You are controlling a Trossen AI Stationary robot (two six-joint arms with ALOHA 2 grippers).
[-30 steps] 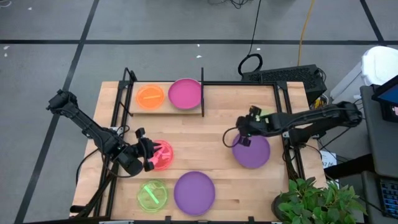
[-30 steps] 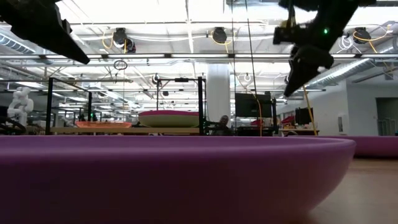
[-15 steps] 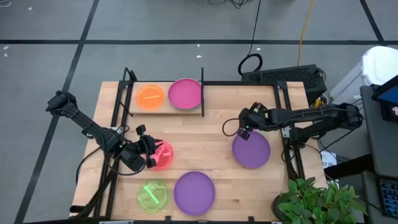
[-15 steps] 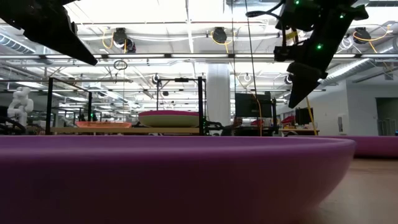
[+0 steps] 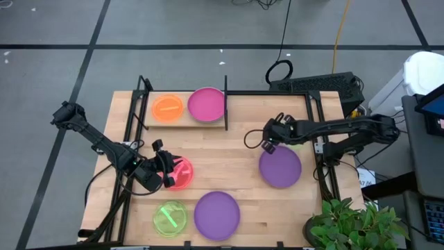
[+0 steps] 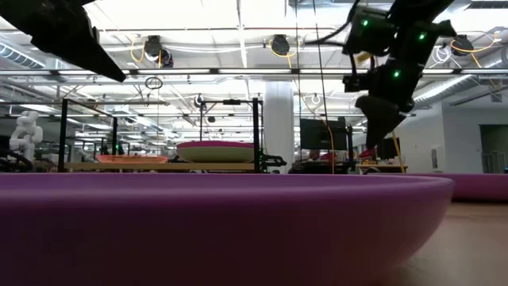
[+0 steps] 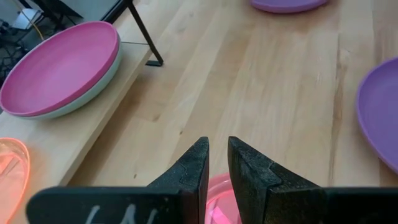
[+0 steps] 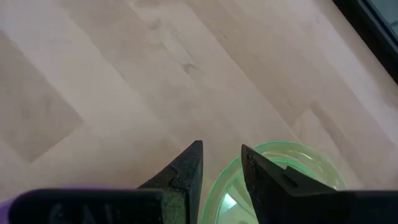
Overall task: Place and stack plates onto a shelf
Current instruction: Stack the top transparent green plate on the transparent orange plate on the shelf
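R tool (image 5: 269,144) moved off purple plate (image 5: 280,169), above green plate (image 8: 292,174).

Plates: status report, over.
Left gripper part open above red plate. Right gripper empty above green plate on table. Shelf has orange plate, magenta plate. Nothing blocking.
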